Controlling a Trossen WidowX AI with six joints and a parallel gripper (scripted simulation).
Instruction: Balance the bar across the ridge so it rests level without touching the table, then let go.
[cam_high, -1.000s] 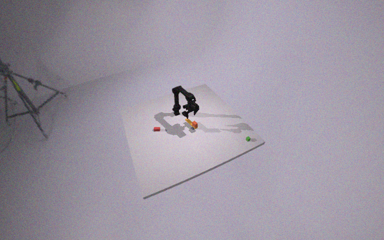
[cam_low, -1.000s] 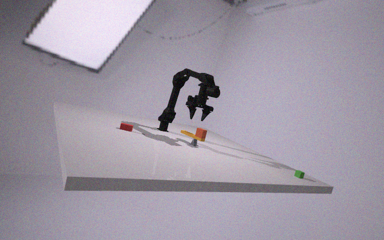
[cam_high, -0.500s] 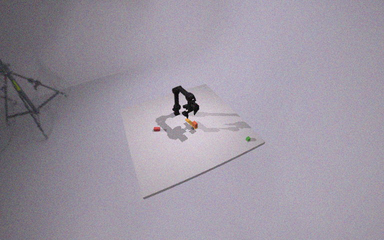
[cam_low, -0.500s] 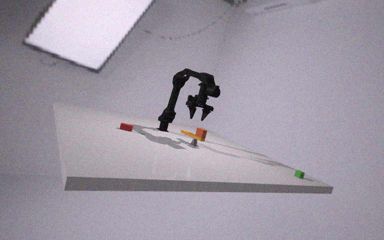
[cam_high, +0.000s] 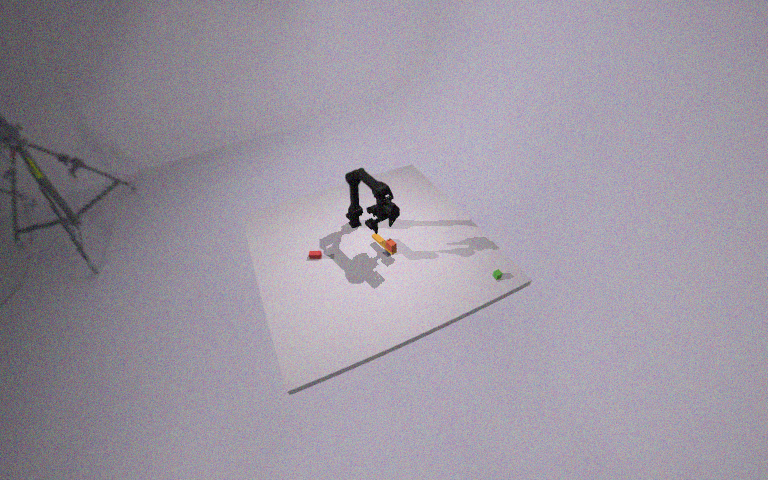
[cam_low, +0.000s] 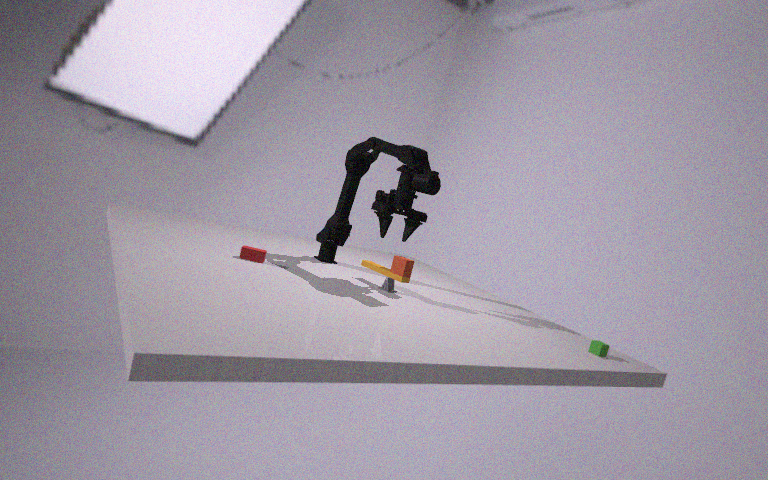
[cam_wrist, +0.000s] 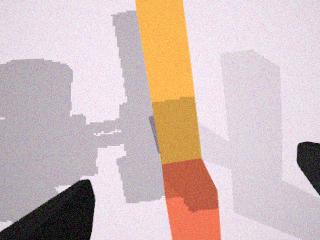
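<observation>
The yellow bar (cam_high: 378, 240) (cam_low: 373, 266) (cam_wrist: 167, 60) lies across the small grey ridge (cam_low: 388, 284) (cam_wrist: 154, 132). Both its ends show above the table top, and it looks about level, though the slanted views leave a slight tilt hard to judge. An orange block (cam_high: 391, 245) (cam_low: 402, 268) (cam_wrist: 195, 220) sits on one end of the bar, near the ridge. My gripper (cam_high: 384, 228) (cam_low: 394, 238) (cam_wrist: 197, 171) is open and empty, above the bar and apart from it. Its fingertips stand wide on either side of the bar in the wrist view.
A red block (cam_high: 314, 255) (cam_low: 253, 254) lies on the table (cam_high: 317, 339) (cam_low: 226, 333) to the left of the bar. A green cube (cam_high: 497, 274) (cam_low: 598, 348) lies near the table's right corner. The arm's shadows fall around the ridge.
</observation>
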